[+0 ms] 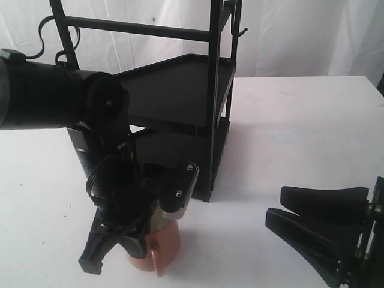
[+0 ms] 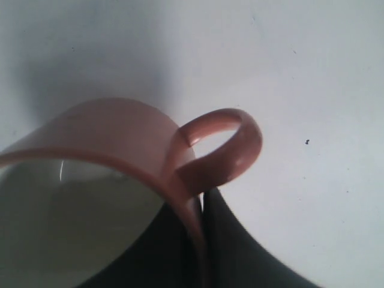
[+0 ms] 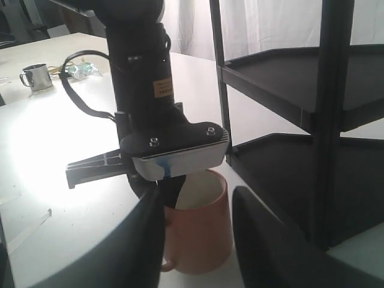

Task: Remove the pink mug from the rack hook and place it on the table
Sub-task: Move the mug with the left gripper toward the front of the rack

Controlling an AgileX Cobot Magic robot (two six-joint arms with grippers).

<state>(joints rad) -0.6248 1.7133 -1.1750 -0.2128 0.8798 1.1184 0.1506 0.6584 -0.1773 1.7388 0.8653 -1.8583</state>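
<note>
Pink mug upright, hanging directly below left gripper, jaws clamped on its rim wall beside handle; base at or just above table, contact unclear; right gripper spread, well apart.

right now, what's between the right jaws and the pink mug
Only bare table up to the mug, seen in the exterior view. The rack stands off that stretch.

pink mug rim hidden behind left arm, rack top cropped
</note>
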